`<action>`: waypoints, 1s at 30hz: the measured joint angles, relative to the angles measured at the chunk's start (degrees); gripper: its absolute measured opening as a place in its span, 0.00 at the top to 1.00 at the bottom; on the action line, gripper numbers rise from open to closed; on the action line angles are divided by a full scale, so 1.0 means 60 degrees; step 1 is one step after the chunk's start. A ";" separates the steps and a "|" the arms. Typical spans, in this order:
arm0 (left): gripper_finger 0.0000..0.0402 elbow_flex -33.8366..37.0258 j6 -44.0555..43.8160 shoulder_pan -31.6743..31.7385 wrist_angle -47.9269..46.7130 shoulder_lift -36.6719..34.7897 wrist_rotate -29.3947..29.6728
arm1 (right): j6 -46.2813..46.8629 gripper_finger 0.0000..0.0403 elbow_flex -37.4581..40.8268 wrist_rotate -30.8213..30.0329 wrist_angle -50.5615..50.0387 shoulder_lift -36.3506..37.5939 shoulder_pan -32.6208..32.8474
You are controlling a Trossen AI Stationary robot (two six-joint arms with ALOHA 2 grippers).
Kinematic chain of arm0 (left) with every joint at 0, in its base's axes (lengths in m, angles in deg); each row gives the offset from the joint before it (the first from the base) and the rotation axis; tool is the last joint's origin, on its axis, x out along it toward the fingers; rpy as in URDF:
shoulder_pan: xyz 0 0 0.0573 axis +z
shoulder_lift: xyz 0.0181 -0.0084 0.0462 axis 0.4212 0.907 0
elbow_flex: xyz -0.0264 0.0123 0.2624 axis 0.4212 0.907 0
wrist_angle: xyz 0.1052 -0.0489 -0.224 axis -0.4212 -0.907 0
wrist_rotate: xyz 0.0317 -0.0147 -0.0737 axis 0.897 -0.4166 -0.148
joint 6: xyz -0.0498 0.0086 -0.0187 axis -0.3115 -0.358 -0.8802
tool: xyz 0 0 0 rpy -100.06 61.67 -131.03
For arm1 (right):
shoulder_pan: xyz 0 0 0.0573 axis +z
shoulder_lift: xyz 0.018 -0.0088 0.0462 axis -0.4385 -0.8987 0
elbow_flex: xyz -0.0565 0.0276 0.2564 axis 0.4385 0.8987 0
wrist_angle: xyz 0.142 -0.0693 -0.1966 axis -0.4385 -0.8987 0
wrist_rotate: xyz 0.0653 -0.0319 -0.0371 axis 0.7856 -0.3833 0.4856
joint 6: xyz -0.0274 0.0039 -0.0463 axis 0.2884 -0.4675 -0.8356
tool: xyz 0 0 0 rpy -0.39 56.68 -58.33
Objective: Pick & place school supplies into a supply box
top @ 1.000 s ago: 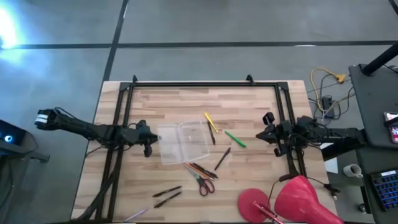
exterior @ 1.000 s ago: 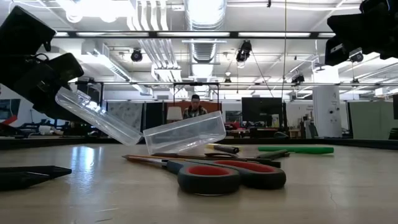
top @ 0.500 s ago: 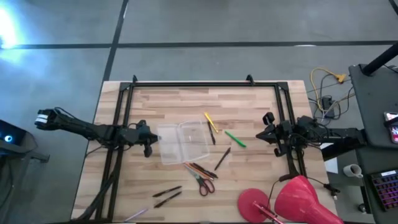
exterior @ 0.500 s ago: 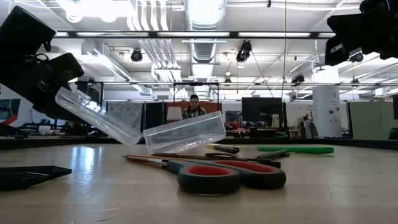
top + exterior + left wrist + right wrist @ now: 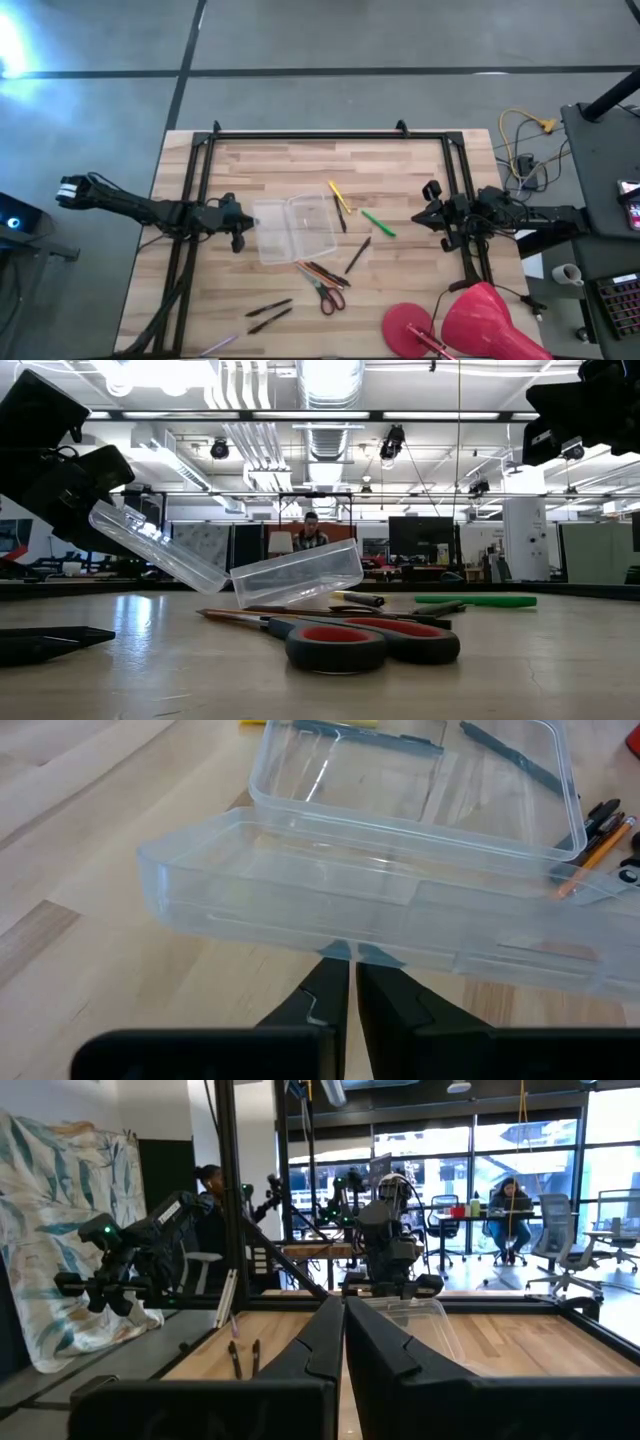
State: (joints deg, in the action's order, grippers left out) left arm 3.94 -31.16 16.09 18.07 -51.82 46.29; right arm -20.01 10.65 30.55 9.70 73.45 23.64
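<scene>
Left gripper (image 5: 238, 232): mine, at the table's left side, fingers pinched together on the rim of the supply box lid (image 5: 340, 910), which sits raised and tilted off the wood (plain in the low view).
Supply box (image 5: 293, 229): clear plastic, open, near the table's middle; its tray (image 5: 298, 573) sits tipped, with nothing visible inside.
Black pens (image 5: 268, 313): two, lying near the front edge, well apart from the box.
Scissors (image 5: 325, 296): red-handled, flat on the wood just in front of the box.
Brown and orange pencils (image 5: 324, 274): a small bunch, beside the scissors and close to the box's front corner.
Yellow pencil (image 5: 339, 195): just right of the box, toward the back.
Dark pen (image 5: 358, 255): slanted, right of the bunch.
Green pen (image 5: 378, 223): right of the yellow pencil, apart from it.
Right gripper (image 5: 428, 214): mine, waiting at the table's right edge above the wood, fingers pressed together on nothing.
Red round object (image 5: 468, 323): front right corner.
</scene>
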 joint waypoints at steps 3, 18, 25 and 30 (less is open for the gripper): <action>0.98 0.0000 0.0000 0.0003 -0.0003 0.0001 0.0007 | 0.0003 0.98 0.0002 -0.0002 -0.0003 -0.0001 0.0000; 0.98 0.0000 0.0000 0.0003 -0.0003 0.0000 0.0043 | 0.9143 0.98 0.0001 -0.3340 -0.0290 -0.0405 0.0002; 0.98 0.0000 0.0004 0.0000 -0.0001 0.0000 0.0040 | 0.9340 0.98 0.0007 -0.1816 -0.0198 -0.2059 0.0021; 0.98 0.0000 0.0002 0.0002 -0.0001 -0.0001 0.0036 | 1.0505 0.98 0.0007 -0.2602 0.0187 -0.2541 0.0018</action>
State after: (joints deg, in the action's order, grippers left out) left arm 3.94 -31.14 16.10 18.06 -51.83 46.50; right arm 43.02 10.70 14.94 10.82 58.20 23.75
